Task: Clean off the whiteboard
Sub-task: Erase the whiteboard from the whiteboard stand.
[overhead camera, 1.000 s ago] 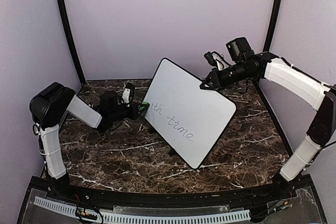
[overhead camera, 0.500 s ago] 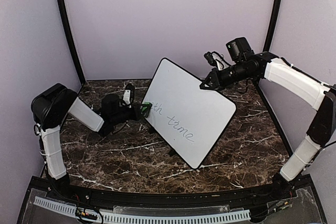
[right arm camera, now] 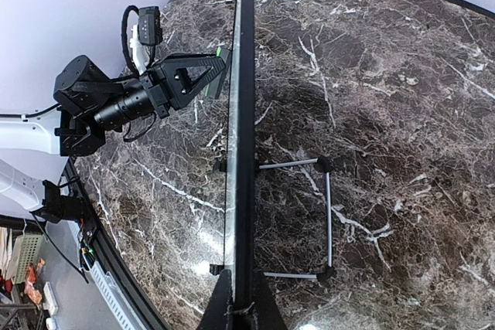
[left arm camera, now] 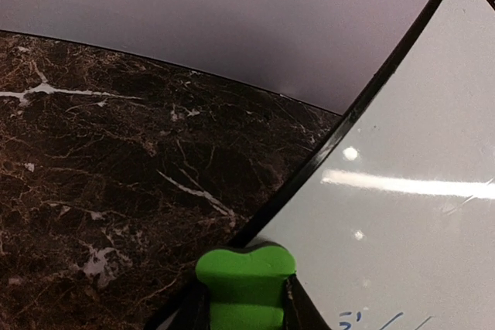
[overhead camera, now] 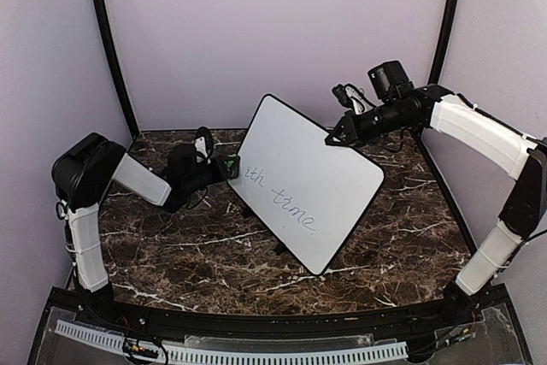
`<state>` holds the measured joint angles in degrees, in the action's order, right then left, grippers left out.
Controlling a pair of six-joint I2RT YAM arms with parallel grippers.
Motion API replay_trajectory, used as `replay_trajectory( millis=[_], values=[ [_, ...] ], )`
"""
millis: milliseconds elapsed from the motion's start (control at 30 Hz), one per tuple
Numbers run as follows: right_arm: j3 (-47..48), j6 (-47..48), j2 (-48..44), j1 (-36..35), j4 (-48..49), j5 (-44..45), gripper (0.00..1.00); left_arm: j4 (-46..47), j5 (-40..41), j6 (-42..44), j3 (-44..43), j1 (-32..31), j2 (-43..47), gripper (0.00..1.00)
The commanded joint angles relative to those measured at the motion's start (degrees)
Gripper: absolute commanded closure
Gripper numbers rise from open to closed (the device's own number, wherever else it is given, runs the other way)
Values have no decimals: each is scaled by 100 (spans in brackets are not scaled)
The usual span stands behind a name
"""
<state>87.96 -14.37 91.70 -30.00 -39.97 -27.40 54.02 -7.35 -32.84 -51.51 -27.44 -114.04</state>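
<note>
The whiteboard (overhead camera: 318, 179) stands tilted on the marble table, black-framed, with dark handwriting (overhead camera: 279, 199) across its lower left. My left gripper (overhead camera: 227, 167) is shut on a green eraser (left arm camera: 246, 282), which sits at the board's left edge (left arm camera: 325, 152) and overlaps the frame. In the left wrist view the white surface (left arm camera: 410, 214) fills the right side, with blue strokes at the bottom. My right gripper (overhead camera: 333, 138) is shut on the board's upper right edge. The right wrist view looks straight down that edge (right arm camera: 246, 113), with the jaws pinching it at the bottom, at the right gripper (right arm camera: 241, 307).
A wire stand (right arm camera: 328, 218) props the board from behind, and small black feet (right arm camera: 220, 165) show at the front. The left arm (right arm camera: 116, 106) lies left of the board. Purple walls and black corner posts (overhead camera: 111, 49) enclose the dark marble table (overhead camera: 188, 254).
My left gripper has carried the eraser a little away from the arms' bases, up along the board's left edge. The right gripper and the board have not moved.
</note>
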Motion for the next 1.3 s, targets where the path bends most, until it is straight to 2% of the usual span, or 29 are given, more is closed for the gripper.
replay_trajectory(
  millis=[0, 200, 567, 833, 1033, 1267],
  values=[
    [-120, 254, 42, -164, -187, -253, 100, -169, -411, -541, -191, 15, -128, 100],
    [-114, 251, 49, -164, -187, -249, 100, 14, -892, -1043, -1, 0, -268, 100],
    [-104, 251, 93, -164, -187, -264, 100, 430, -867, -1383, 788, -232, -263, 100],
    [-104, 251, 102, -164, -187, -257, 100, 502, -821, -1497, 435, -337, -370, 100],
    [-128, 251, 69, -164, -179, -257, 100, 281, -747, -1558, -49, -127, -408, 100],
    [-148, 251, 45, -170, -173, -266, 100, 32, -613, -1444, -216, 19, -428, 100]
  ],
)
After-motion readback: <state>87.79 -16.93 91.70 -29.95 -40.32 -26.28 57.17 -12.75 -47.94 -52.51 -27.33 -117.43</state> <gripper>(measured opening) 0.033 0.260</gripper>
